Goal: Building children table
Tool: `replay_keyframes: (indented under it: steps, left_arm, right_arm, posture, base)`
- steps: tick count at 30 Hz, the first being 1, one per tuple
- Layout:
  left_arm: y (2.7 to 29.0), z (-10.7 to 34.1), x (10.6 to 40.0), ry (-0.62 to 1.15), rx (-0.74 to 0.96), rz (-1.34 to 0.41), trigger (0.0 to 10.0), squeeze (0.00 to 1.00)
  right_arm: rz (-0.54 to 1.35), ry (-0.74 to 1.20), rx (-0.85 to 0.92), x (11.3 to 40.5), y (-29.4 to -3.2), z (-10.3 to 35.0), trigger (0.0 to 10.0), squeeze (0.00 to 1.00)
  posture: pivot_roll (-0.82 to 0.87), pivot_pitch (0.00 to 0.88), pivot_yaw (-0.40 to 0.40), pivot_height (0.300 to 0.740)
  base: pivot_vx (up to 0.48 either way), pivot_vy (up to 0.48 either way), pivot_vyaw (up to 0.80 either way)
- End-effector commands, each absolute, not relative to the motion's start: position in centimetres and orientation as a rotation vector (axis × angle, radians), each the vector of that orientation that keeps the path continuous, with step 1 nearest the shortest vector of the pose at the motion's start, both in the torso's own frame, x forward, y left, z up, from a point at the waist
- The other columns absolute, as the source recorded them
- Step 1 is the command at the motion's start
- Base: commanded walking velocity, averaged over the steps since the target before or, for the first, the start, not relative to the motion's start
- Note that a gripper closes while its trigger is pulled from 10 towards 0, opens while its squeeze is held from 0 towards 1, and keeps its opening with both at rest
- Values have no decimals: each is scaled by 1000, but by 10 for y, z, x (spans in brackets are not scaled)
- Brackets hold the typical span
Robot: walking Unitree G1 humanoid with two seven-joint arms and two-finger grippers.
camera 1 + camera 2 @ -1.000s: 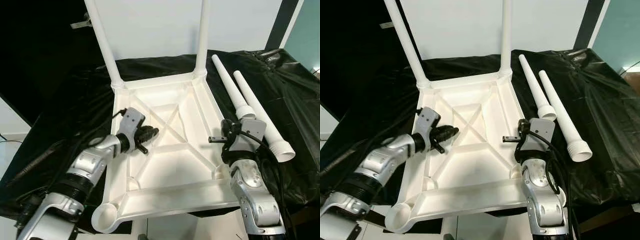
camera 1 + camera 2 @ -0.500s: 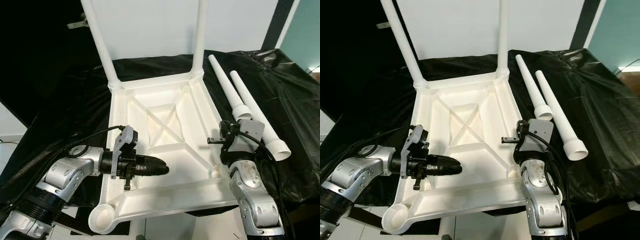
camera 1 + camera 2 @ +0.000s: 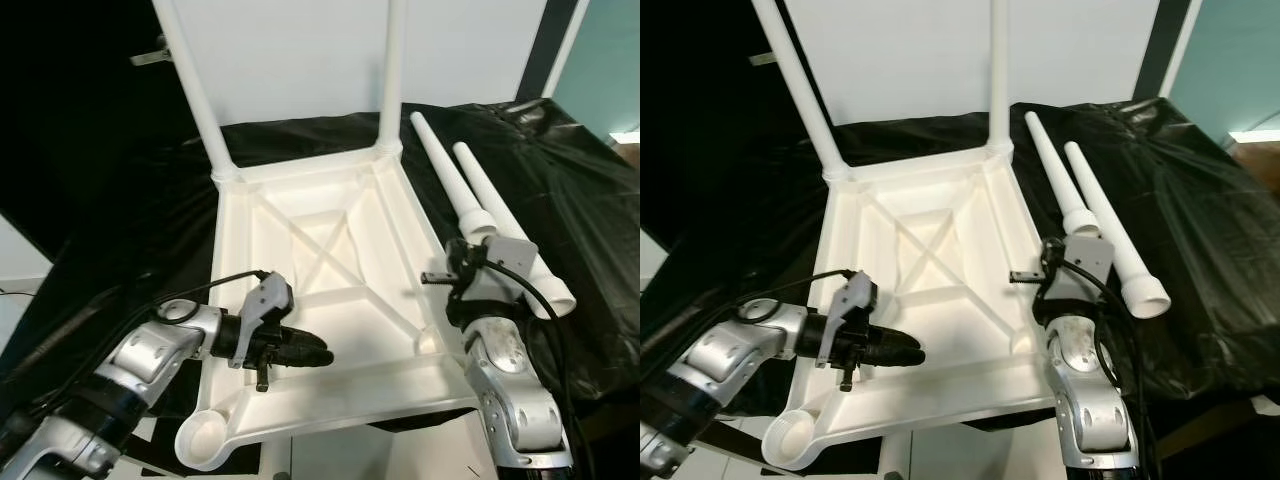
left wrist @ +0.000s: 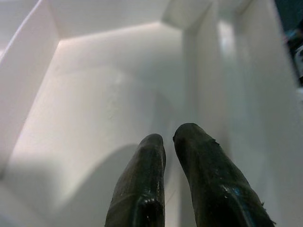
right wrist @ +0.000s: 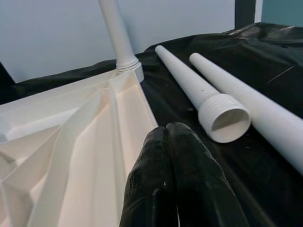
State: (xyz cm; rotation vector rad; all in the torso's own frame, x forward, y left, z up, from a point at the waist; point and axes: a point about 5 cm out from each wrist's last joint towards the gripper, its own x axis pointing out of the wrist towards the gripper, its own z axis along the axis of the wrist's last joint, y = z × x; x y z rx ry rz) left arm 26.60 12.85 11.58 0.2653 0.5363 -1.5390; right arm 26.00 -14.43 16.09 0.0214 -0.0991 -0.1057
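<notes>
- Tabletop [image 3: 330,270], white plastic, lies upside down on a black sheet [image 3: 560,200], ribbed underside facing up.
- Two legs already stand in the far corner sockets: the far-left leg [image 3: 195,90] and the far-right leg [image 3: 392,70], both upright.
- Two loose legs lie side by side on the sheet just beside the tabletop's right edge: the nearer one [image 3: 450,180], with its threaded open end toward the robot, and the outer one [image 3: 510,235].
- The near-left socket [image 3: 205,438] is open and has no leg in it; the near-right corner sits by the robot's right arm, and I cannot make out its socket well.
- The left gripper [image 3: 318,352] reaches across the near part of the underside, low over the white panel. In the left wrist view its fingers [image 4: 142,189] sit almost together, a thin gap between the tips, gripping nothing.
- The right gripper [image 5: 170,142] hovers at the tabletop's right edge, pointed toward the loose legs, fingers pressed together and holding nothing.
- By my reckoning the job is half done, with the third leg the step in hand.
- The next move probably calls for the right gripper to spread its fingers, take the nearer loose leg close to its threaded end, and carry it to a near socket to be stood up and twisted in.
</notes>
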Motion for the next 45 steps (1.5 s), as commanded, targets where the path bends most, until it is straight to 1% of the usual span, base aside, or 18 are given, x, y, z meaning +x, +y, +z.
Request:
replay_keyframes:
  steps: [1, 3, 5, 6, 7, 8, 10, 11, 13, 15, 16, 18, 19, 22, 25, 31, 36, 45]
  left_arm:
    - [132, 109, 273, 578, 333, -1469, 10000, 0]
    - [132, 108, 275, 586, 350, -1448, 10000, 0]
    - [134, 102, 289, 609, 415, -1313, 10000, 0]
    - [134, 102, 289, 609, 415, -1313, 10000, 0]
    - [133, 101, 294, 613, 431, -1267, 10000, 0]
    - [133, 101, 294, 613, 431, -1267, 10000, 0]
    - [127, 101, 306, 592, 429, -1159, 10000, 0]
    - [127, 101, 306, 592, 429, -1159, 10000, 0]
    - [120, 101, 317, 566, 419, -1053, 10000, 0]
    - [117, 100, 321, 558, 425, -1011, 10000, 0]
    - [117, 100, 321, 558, 425, -1011, 10000, 0]
    - [115, 98, 330, 543, 442, -923, 10000, 0]
    - [115, 98, 330, 543, 442, -923, 10000, 0]
    - [116, 99, 340, 530, 471, -822, 10000, 0]
    - [118, 100, 348, 523, 489, -760, 10000, 0]
    - [119, 102, 355, 512, 505, -704, 10000, 0]
    - [127, 102, 364, 499, 519, -589, 10000, 0]
    - [129, 106, 370, 469, 519, -545, 10000, 0]
  right_arm:
    - [-109, -99, 23, 260, -144, 162, 10000, 0]
    - [-111, -99, 24, 260, -144, 162, 10000, 0]
    - [-111, -104, 27, 260, -143, 164, 10000, 0]
    - [-111, -104, 27, 260, -143, 164, 10000, 0]
    - [-111, -106, 28, 260, -143, 165, 10000, 0]
    - [-111, -106, 28, 260, -143, 165, 10000, 0]
    - [-110, -110, 30, 261, -142, 166, 10000, 0]
    - [-110, -110, 30, 261, -142, 166, 10000, 0]
    - [-107, -113, 33, 262, -141, 167, 10000, 0]
    - [-106, -113, 34, 262, -141, 167, 10000, 0]
    - [-106, -113, 34, 262, -141, 167, 10000, 0]
    - [-103, -115, 34, 262, -140, 168, 10000, 0]
    - [-103, -115, 34, 262, -140, 168, 10000, 0]
    - [-104, -118, 33, 262, -141, 169, 10000, 0]
    - [-107, -120, 31, 262, -142, 170, 10000, 0]
    - [-109, -122, 28, 262, -143, 170, 10000, 0]
    - [-110, -118, 24, 260, -143, 169, 10000, 0]
    - [-106, -113, 26, 260, -142, 168, 10000, 0]
  posture:
    - [-158, 27, 85, 740]
    - [-158, 27, 85, 740]
    - [-156, 28, 86, 740]
    - [-156, 28, 86, 740]
    - [-156, 27, 85, 740]
    - [-156, 27, 85, 740]
    - [-152, 28, 84, 740]
    - [-152, 28, 84, 740]
    - [-149, 29, 82, 740]
    - [-150, 29, 82, 740]
    - [-150, 29, 82, 740]
    - [-154, 28, 81, 740]
    - [-154, 28, 81, 740]
    - [-156, 27, 81, 740]
    - [-159, 27, 81, 740]
    - [-166, 26, 80, 740]
    - [-168, 27, 81, 740]
    - [-165, 29, 81, 740]
  base:
    - [0, 0, 0]
    - [0, 0, 0]
    - [0, 0, 0]
    - [0, 0, 0]
    - [0, 0, 0]
    - [0, 0, 0]
    - [0, 0, 0]
    - [0, 0, 0]
    - [0, 0, 0]
    - [0, 0, 0]
    - [0, 0, 0]
    - [0, 0, 0]
    - [0, 0, 0]
    - [0, 0, 0]
    - [0, 0, 0]
    - [0, 0, 0]
    - [0, 0, 0]
    - [0, 0, 0]
